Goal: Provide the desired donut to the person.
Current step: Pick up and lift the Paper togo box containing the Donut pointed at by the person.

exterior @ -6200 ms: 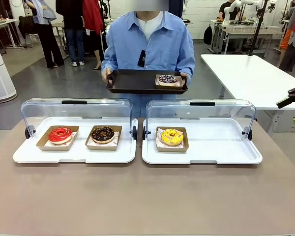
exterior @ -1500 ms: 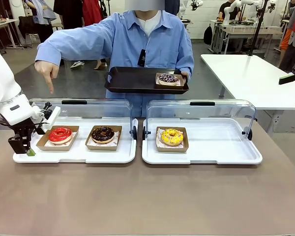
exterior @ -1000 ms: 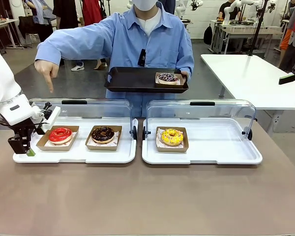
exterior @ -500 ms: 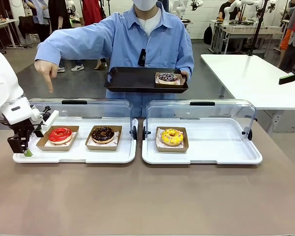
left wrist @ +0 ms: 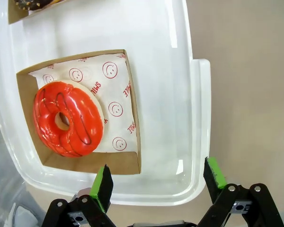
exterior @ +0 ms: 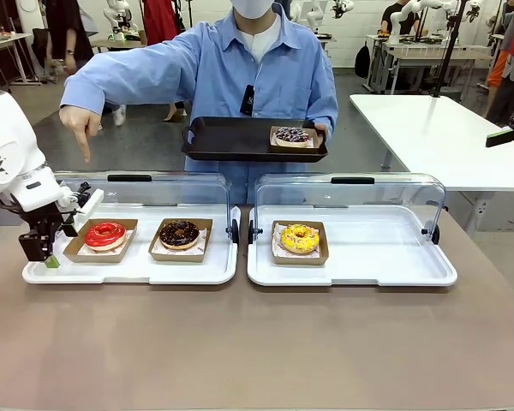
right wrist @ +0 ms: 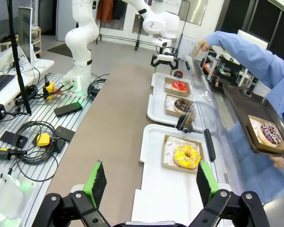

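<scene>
Currently the red-glazed ring donut [exterior: 104, 233] sits in its shallow brown cardboard tray [left wrist: 92, 164] at the left end of the white plastic display tray [exterior: 128, 272], where the person's hand [exterior: 79, 128] points. The left gripper [left wrist: 157, 178] hovers just beside it, fingers spread and empty. The right gripper [right wrist: 150, 178] is likewise spread, well apart. The glaze looks soft and easily smeared, so grip the light, stiff cardboard wall instead.

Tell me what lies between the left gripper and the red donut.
In the left wrist view, the cardboard box wall, printed paper and bare white tray floor lie between the open left gripper and red donut.
</scene>
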`<state>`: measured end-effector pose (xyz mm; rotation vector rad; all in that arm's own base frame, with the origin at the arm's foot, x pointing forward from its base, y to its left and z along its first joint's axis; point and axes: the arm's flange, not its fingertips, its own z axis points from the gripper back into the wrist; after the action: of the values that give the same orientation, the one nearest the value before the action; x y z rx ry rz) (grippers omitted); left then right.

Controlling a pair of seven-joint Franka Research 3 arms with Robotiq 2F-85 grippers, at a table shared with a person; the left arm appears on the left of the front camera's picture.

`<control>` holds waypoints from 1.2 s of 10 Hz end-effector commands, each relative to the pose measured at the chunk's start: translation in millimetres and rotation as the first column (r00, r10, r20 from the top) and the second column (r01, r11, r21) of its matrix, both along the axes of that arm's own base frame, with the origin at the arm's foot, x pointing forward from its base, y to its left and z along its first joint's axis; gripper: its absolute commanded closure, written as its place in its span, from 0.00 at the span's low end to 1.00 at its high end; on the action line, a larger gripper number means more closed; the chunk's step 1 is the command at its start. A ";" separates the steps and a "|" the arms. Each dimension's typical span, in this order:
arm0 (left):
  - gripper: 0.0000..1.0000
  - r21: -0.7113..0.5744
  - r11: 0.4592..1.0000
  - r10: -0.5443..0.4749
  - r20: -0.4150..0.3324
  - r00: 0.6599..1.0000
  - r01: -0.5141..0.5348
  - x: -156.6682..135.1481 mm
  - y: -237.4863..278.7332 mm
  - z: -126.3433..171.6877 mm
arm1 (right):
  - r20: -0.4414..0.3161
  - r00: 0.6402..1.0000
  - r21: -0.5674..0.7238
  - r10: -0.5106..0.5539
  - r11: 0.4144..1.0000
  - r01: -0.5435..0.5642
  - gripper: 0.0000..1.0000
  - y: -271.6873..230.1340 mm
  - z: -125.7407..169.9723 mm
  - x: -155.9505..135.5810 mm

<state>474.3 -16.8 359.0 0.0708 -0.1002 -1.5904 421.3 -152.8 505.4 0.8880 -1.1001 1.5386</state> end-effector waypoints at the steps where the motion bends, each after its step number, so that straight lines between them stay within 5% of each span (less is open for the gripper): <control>1: 0.00 -0.025 0.999 -0.035 -0.023 0.999 0.035 13.3 0.4 -5.8 | -0.009 1.000 -0.008 -0.013 1.000 0.013 0.00 2.5 0.8 -1.1; 12: 0.04 -0.037 0.999 -0.037 -0.061 0.997 0.035 29.2 8.0 -30.4 | -0.009 1.000 -0.008 -0.013 1.000 0.013 0.00 2.5 0.8 -1.1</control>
<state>499.2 -13.2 327.0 0.0178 -0.0598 -1.5995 421.3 -152.8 505.4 0.8879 -1.1001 1.5386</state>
